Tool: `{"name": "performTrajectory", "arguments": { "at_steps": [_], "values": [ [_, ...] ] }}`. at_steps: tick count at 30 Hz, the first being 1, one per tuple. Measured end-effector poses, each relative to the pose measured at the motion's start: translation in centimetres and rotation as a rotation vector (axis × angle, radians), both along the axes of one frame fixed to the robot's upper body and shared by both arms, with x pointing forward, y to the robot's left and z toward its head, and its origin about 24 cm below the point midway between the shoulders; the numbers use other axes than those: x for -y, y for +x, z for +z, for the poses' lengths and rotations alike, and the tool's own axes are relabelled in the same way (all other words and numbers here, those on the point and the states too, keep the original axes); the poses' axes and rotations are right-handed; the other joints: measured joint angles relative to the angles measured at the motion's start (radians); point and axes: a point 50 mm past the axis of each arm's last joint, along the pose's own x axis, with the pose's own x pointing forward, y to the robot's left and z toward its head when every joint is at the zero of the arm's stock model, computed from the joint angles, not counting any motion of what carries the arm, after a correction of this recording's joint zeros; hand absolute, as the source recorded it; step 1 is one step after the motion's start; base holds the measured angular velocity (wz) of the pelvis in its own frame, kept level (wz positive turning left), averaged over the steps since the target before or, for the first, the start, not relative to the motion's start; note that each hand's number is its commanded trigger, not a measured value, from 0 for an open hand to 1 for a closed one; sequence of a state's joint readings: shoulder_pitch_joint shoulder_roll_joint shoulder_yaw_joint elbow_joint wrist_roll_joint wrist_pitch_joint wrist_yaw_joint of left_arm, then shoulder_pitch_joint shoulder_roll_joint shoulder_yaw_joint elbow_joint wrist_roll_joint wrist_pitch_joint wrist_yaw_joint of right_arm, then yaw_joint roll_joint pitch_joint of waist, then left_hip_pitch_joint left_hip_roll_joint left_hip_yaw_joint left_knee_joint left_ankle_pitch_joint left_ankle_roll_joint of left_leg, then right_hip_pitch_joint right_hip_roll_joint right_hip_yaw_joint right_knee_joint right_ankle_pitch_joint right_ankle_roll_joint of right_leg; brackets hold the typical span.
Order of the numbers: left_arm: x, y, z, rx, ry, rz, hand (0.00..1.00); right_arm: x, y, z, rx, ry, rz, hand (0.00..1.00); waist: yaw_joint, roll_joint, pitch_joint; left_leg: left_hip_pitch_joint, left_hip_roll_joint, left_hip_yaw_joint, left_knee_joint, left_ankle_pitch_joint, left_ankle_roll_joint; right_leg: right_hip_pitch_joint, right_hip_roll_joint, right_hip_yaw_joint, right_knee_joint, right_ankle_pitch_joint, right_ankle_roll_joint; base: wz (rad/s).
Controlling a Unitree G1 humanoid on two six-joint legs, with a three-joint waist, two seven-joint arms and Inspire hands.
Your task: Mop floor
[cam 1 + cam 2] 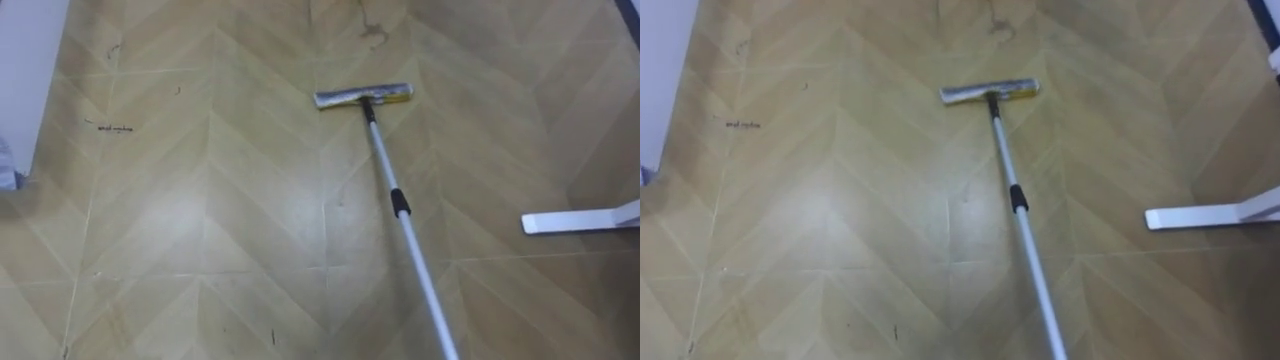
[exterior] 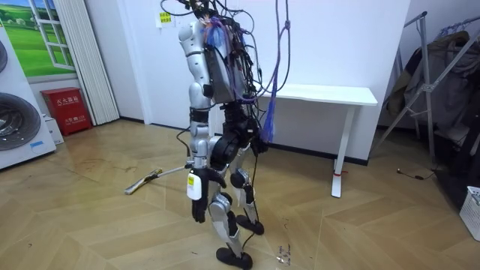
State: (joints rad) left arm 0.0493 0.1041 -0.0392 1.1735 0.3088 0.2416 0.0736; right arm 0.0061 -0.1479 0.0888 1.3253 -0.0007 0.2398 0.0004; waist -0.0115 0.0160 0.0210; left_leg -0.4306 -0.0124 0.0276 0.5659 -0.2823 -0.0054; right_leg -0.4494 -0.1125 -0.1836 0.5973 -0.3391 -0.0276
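Currently the mop head (image 1: 363,96) lies flat on the floor (image 1: 200,200) far ahead, its shaft (image 1: 400,210) slanting back near-right toward the right hand's side, the left hand (image 2: 194,186) hanging farther off; either hand's grip, I cannot tell.

The two eye views look steeply down from the robot's head at the floor (image 1: 200,200) just ahead, close in. They share almost the same patch: the mop (image 1: 363,97) and a white foot (image 1: 575,220) at the right edge both sit a little further left in the right eye view. The room view stands well off, facing a white wall (image 2: 337,45) and table (image 2: 322,94), sees the whole robot side-on, and shares the mop
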Motion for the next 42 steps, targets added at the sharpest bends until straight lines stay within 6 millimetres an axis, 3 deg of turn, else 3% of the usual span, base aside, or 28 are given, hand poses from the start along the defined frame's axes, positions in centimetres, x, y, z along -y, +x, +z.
{"name": "performTrajectory", "arguments": {
  "at_steps": [2, 5, 8, 10, 12, 13, 14, 15, 16, 18, 20, 21, 23, 25, 26, 28, 29, 30, 31, 32, 33, 35, 36, 37, 38, 39, 41, 42],
  "values": [
    [0.0, -0.3, -0.1, -0.017, 0.011, -0.005, 0.0, 0.1, 0.7, 0.1, 0.007, -0.016, -0.005, 1.0, 0.01, 0.001, 0.002, -0.067, 0.022, 0.002, 0.147, -0.027, -0.01, -0.03, -0.004, -0.007, 0.094, -0.056, -0.021, 0.17],
    [0.2, -0.4, -0.1, -0.02, 0.0, 0.002, 0.0, 0.6, 2.3, 0.4, 0.03, -0.052, -0.01, 1.0, 0.049, 0.005, 0.0093, -0.16, 0.055, 0.001, 0.322, -0.025, -0.013, -0.062, 0.015, -0.008, 0.186, -0.103, -0.055, 0.01],
    [0.3, 0.3, -0.1, 0.003, -0.004, -0.004, 0.0, 1.7, 5.7, 1.4, 0.112, -0.078, -0.033, 1.0, 0.066, -0.005, 0.0135, -0.218, 0.052, 0.002, 0.359, -0.032, -0.014, -0.102, 0.015, -0.006, 0.238, -0.124, -0.067, 0.11],
    [0.1, 0.9, 0.1, 0.02, -0.002, -0.009, 0.0, 1.9, 7.2, 1.8, 0.156, -0.078, -0.058, 1.0, 0.091, 0.0, 0.0098, -0.257, 0.03, 0.006, 0.293, -0.03, -0.015, -0.103, 0.018, -0.005, 0.237, -0.124, -0.071, -0.03],
    [0.1, 0.8, 0.1, 0.02, -0.005, -0.009, 0.0, 2.3, 7.9, 2.1, 0.175, -0.086, -0.068, 1.0, 0.105, 0.001, 0.0099, -0.28, 0.001, 0.005, 0.183, -0.011, -0.008, -0.085, 0.018, -0.006, 0.238, -0.137, -0.064, -0.08],
    [0.0, 0.4, 0.0, 0.01, -0.01, -0.007, 0.0, 2.4, 8.2, 2.3, 0.183, -0.084, -0.068, 1.0, 0.108, 0.002, 0.0075, -0.287, -0.015, 0.001, 0.158, 0.041, 0.009, -0.071, 0.014, -0.005, 0.24, -0.15, -0.056, -0.11],
    [0.0, 0.2, 0.0, 0.003, -0.015, -0.007, 0.0, 2.4, 8.2, 2.2, 0.183, -0.077, -0.072, 1.0, 0.105, 0.003, -0.0022, -0.283, -0.023, 0.002, 0.153, 0.055, 0.024, -0.063, 0.008, -0.004, 0.239, -0.157, -0.042, -0.06],
    [0.0, 0.4, 0.0, 0.006, -0.019, -0.008, 0.0, 2.4, 7.9, 2.2, 0.181, -0.072, -0.081, 1.0, 0.1, 0.001, -0.0009, -0.28, -0.027, 0.006, 0.154, 0.054, 0.03, -0.055, 0.006, -0.002, 0.236, -0.163, -0.032, 0.17],
    [0.0, 0.6, 0.1, 0.011, -0.028, -0.01, 0.0, 2.5, 7.2, 2.0, 0.171, -0.065, -0.107, 1.0, 0.098, -0.005, 0.0013, -0.27, -0.037, 0.021, 0.156, 0.04, 0.052, -0.041, -0.006, -0.001, 0.234, -0.176, -0.018, 0.23],
    [0.2, 1.0, 0.1, 0.03, -0.041, -0.015, 0.0, 3.0, 5.9, 1.8, 0.146, -0.064, -0.118, 1.0, 0.098, -0.008, -0.0005, -0.257, -0.05, 0.033, 0.17, 0.012, 0.07, -0.031, -0.021, 0.022, 0.248, -0.185, -0.006, 0.11],
    [0.3, 1.4, 0.2, 0.049, -0.044, -0.019, 0.0, 4.5, 3.7, 1.9, 0.097, -0.096, -0.116, 1.0, 0.089, -0.003, -0.0035, -0.251, -0.076, 0.052, 0.201, -0.038, 0.097, -0.084, -0.043, 0.061, 0.381, -0.157, 0.033, 0.09],
    [0.3, 1.4, 0.2, 0.052, -0.045, -0.018, 0.0, 4.9, 3.0, 1.9, 0.079, -0.109, -0.117, 1.0, 0.085, 0.0, -0.0053, -0.249, -0.086, 0.049, 0.208, -0.051, 0.101, -0.098, -0.046, 0.076, 0.418, -0.143, 0.037, 0.18],
    [0.2, 1.3, 0.2, 0.059, -0.035, -0.014, 0.0, 5.7, 0.3, 1.8, 0.014, -0.138, -0.12, 1.0, 0.073, 0.024, -0.0145, -0.234, -0.096, 0.021, 0.214, -0.091, 0.115, -0.188, -0.031, 0.122, 0.545, -0.05, 0.038, 0.11],
    [0.1, 1.5, 0.3, 0.069, -0.025, -0.019, 0.0, 5.4, -1.0, 1.6, -0.012, -0.133, -0.131, 1.0, 0.067, 0.037, -0.0134, -0.225, -0.09, 0.006, 0.201, -0.107, 0.115, -0.28, -0.001, 0.147, 0.518, -0.066, 0.037, 0.02],
    [0.2, 1.5, 0.3, 0.072, -0.024, -0.018, 0.0, 5.0, -1.7, 1.4, -0.028, -0.123, -0.143, 1.0, 0.06, 0.044, -0.0129, -0.215, -0.088, -0.002, 0.189, -0.113, 0.113, -0.343, 0.018, 0.154, 0.444, -0.066, 0.036, 0.1],
    [0.2, 1.5, 0.3, 0.076, -0.023, -0.021, 0.0, 4.5, -2.8, 1.1, -0.053, -0.106, -0.156, 1.0, 0.047, 0.048, -0.0108, -0.182, -0.087, -0.009, 0.167, -0.135, 0.105, -0.408, 0.024, 0.153, 0.281, -0.034, 0.022, 0.15],
    [0.3, 1.1, 0.3, 0.066, -0.023, -0.015, 0.0, 4.3, -3.5, 1.1, -0.07, -0.096, -0.159, 1.0, 0.042, 0.053, -0.0077, -0.151, -0.085, -0.016, 0.163, -0.16, 0.096, -0.429, 0.024, 0.149, 0.18, 0.03, 0.015, 0.11],
    [0.4, 0.9, 0.2, 0.062, -0.025, -0.011, 0.0, 4.2, -4.0, 1.1, -0.082, -0.095, -0.159, 1.0, 0.04, 0.058, -0.0077, -0.134, -0.083, -0.022, 0.164, -0.176, 0.091, -0.429, 0.024, 0.148, 0.162, 0.067, 0.014, 0.1],
    [0.6, 0.4, 0.1, 0.046, -0.03, -0.004, 0.0, 4.1, -5.1, 1.0, -0.107, -0.095, -0.166, 1.0, 0.042, 0.064, -0.0129, -0.106, -0.071, -0.037, 0.177, -0.207, 0.075, -0.404, 0.028, 0.125, 0.156, 0.103, 0.001, 0.0],
    [0.5, 0.1, 0.0, 0.036, -0.033, 0.013, 0.0, 4.0, -5.4, 1.0, -0.119, -0.096, -0.167, 1.0, 0.047, 0.075, -0.0187, -0.08, -0.056, -0.038, 0.201, -0.23, 0.049, -0.379, 0.03, 0.098, 0.182, 0.101, -0.019, -0.07],
    [0.5, -0.1, 0.0, 0.029, -0.033, 0.022, 0.0, 4.0, -5.3, 1.0, -0.12, -0.096, -0.162, 1.0, 0.046, 0.071, -0.0154, -0.077, -0.05, -0.034, 0.227, -0.234, 0.042, -0.369, 0.03, 0.088, 0.199, 0.086, -0.038, -0.13],
    [0.4, -0.4, 0.0, 0.019, -0.031, 0.042, 0.0, 4.2, -3.2, 1.1, -0.095, -0.105, -0.139, 1.0, 0.048, 0.075, -0.015, -0.096, -0.009, -0.015, 0.408, -0.199, -0.006, -0.317, 0.055, 0.073, 0.259, 0.007, -0.056, -0.07],
    [0.4, -0.3, 0.0, 0.02, -0.03, 0.04, 0.0, 4.3, -2.5, 1.2, -0.087, -0.109, -0.13, 1.0, 0.048, 0.075, -0.0145, -0.103, 0.001, -0.009, 0.448, -0.182, -0.012, -0.304, 0.06, 0.07, 0.269, -0.01, -0.059, 0.0],
    [0.4, -0.1, 0.0, 0.031, -0.029, 0.036, 0.0, 4.7, -0.3, 1.5, -0.058, -0.123, -0.114, 1.0, 0.049, 0.066, -0.0096, -0.119, 0.004, -0.007, 0.519, -0.138, -0.008, -0.286, 0.062, 0.072, 0.293, -0.044, -0.067, 0.05],
    [0.4, 0.3, 0.1, 0.043, -0.028, 0.033, 0.0, 5.4, 2.3, 2.1, -0.01, -0.143, -0.1, 1.0, 0.054, 0.056, -0.0056, -0.144, 0.005, -0.006, 0.55, -0.132, -0.014, -0.278, 0.061, 0.077, 0.306, -0.068, -0.072, 0.04],
    [0.4, 0.5, 0.1, 0.05, -0.026, 0.032, 0.0, 5.7, 3.8, 2.4, 0.021, -0.153, -0.094, 1.0, 0.059, 0.054, -0.0032, -0.168, 0.011, -0.005, 0.548, -0.134, -0.011, -0.276, 0.062, 0.077, 0.308, -0.074, -0.075, -0.08],
    [-0.3, 1.8, 0.5, 0.08, 0.0, 0.023, 0.0, 5.8, 9.8, 4.2, 0.17, -0.158, -0.087, 1.0, 0.106, 0.022, 0.0175, -0.29, 0.018, 0.002, 0.473, -0.134, -0.012, -0.266, 0.071, 0.087, 0.299, -0.085, -0.082, -0.18],
    [-0.5, 2.0, 0.6, 0.087, 0.007, 0.022, 0.0, 6.1, 10.6, 4.6, 0.193, -0.163, -0.09, 1.0, 0.112, 0.017, 0.0205, -0.318, 0.019, 0.004, 0.433, -0.131, -0.016, -0.26, 0.074, 0.087, 0.293, -0.087, -0.081, -0.09]
  ]
}}
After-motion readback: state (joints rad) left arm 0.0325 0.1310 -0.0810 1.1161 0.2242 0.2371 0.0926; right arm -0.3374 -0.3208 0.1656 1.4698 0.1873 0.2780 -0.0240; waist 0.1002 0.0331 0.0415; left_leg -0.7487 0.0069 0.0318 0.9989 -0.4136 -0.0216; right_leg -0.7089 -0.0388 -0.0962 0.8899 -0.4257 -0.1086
